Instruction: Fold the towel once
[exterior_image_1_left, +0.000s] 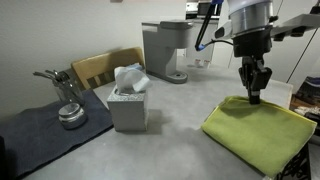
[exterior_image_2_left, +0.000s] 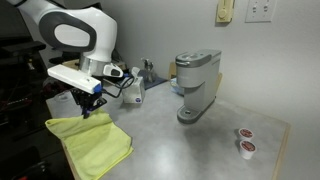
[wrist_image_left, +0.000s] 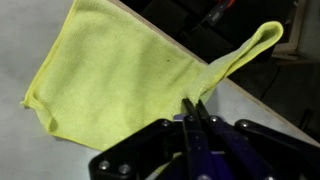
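Tabletop (exterior_image_1_left: 180, 120) is the largest thing before us, grey, with a coffee machine (exterior_image_1_left: 168, 50) at the far side and a tissue box (exterior_image_1_left: 128, 108) near the middle. In an exterior view the yellow-green towel (exterior_image_1_left: 262, 130) lies partly lifted at the table's near right corner, well apart from both. The gripper (exterior_image_1_left: 252, 92) stands upright at the towel's far edge, its tips down at the cloth. In the wrist view its jaws are drawn fully together, and they seem to pinch a bit of that edge. We judge the grasp made and the fold itself not yet finished. Next we would carry the lifted edge across to the opposite side without dragging the whole towel.
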